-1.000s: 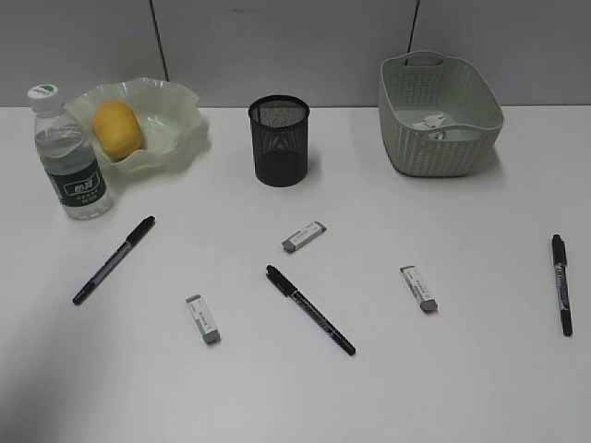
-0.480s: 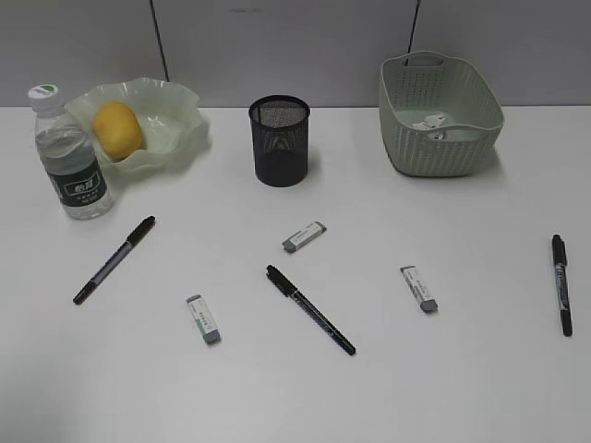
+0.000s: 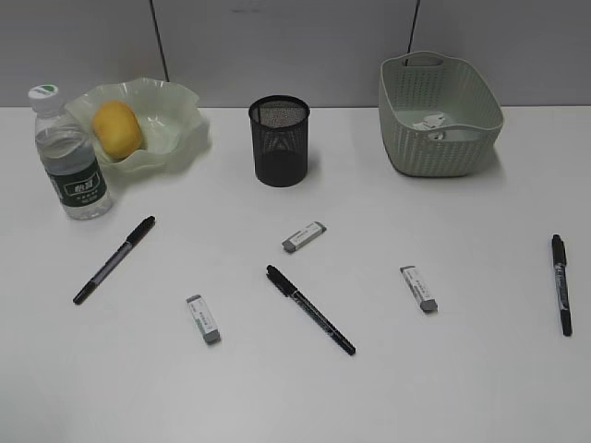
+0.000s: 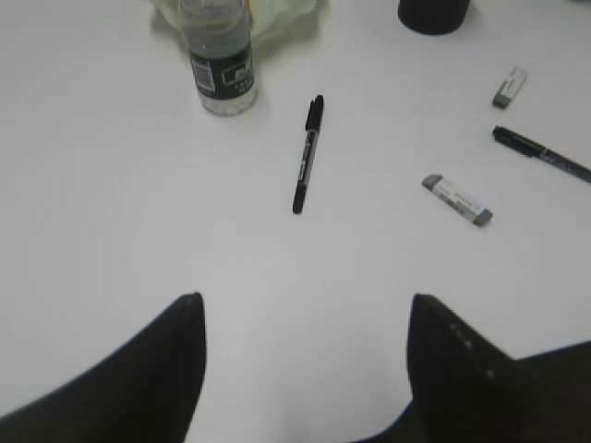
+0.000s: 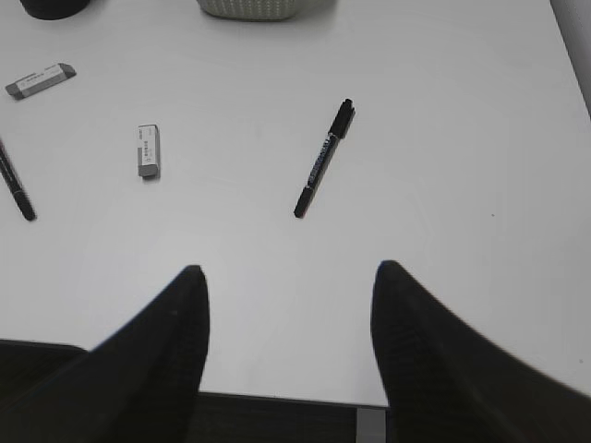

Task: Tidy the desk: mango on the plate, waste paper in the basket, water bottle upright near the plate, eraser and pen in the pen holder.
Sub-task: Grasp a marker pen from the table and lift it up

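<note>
- Comparing the exterior pictures over the last second, you will find nothing on the table [image 3: 480, 388] has shifted; every item lies where it lay. Arms are outside that view.
- Nearest: left gripper [image 4: 305, 369] hangs over bare table, jaws spread and empty, perhaps a touch narrower than a second ago. Right gripper [image 5: 288, 346] likewise spread, empty, at the near table edge.
- Ahead of the left gripper lies the left pen [image 4: 307, 153], flat, cap toward the water bottle [image 3: 70, 159]. Ahead of the right gripper lies the right pen [image 5: 325, 157], well apart from anything else.
- Mid-table: the middle pen [image 3: 310, 310], with three erasers loose: left eraser [image 3: 202, 319], centre eraser [image 3: 304, 236], right eraser [image 3: 418, 288].
- Farther back: the pen holder [image 3: 279, 141] stands upright; nothing shows above its rim.
- Far row: the mango [image 3: 116, 128] sits in the plate [image 3: 180, 115]; the bottle is upright just beside it; the waste paper [image 3: 432, 125] lies in the basket [image 3: 441, 152].
- Judgement: with no change, three sub-goals read as done; pens and erasers remain. You would likely start with the pen under either gripper.
</note>
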Available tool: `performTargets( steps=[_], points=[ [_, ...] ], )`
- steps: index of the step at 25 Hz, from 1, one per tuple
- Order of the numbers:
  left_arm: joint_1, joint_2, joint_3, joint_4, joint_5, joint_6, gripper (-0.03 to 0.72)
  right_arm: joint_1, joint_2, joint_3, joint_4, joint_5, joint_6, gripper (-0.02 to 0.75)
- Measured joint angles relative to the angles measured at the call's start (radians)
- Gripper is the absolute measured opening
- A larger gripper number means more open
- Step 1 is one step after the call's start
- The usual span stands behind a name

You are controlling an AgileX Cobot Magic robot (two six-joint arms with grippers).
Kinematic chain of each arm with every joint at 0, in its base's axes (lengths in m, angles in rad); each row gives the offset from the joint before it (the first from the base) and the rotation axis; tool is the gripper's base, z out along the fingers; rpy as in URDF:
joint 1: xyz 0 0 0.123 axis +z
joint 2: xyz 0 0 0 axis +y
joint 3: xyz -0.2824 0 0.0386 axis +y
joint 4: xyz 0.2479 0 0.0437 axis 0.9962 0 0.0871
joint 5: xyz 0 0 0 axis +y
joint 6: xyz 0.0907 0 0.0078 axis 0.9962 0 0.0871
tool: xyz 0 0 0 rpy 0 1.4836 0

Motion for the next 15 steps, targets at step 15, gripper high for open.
performTargets(
  steps=[15],
  points=[
    [0.0,-0.007,0.077,0.015,0.051,0.001,0.517,0.0,0.0,0.0,-0.001,0.0,0.0,0.448]
  ],
)
